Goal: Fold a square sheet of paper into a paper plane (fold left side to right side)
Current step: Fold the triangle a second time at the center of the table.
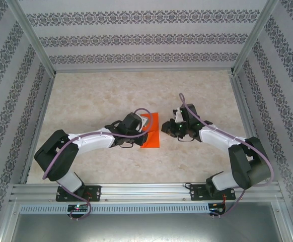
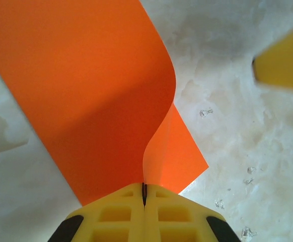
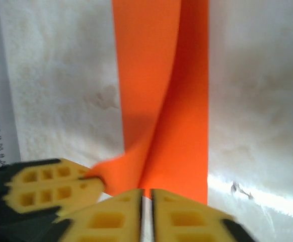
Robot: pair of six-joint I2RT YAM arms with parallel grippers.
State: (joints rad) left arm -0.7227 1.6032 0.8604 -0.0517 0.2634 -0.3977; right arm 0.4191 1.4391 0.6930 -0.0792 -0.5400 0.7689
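At centre, left fingers (image 2: 111, 217) and right fingers (image 3: 187, 217) crowd the square sheet of paper (image 1: 152, 137), narrow gap between. Beyond them I have open counter (image 1: 111, 91); walls (image 1: 136, 40) close three sides.

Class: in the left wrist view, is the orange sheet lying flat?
No, the orange sheet curls over, one edge pinched in the left end effector.

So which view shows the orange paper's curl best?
Left wrist: the square sheet of paper lies close and sharp, its lifted layer curling into the shut left gripper. Right wrist shows a blurrier strip; the top view, a small patch partly behind the left arm.
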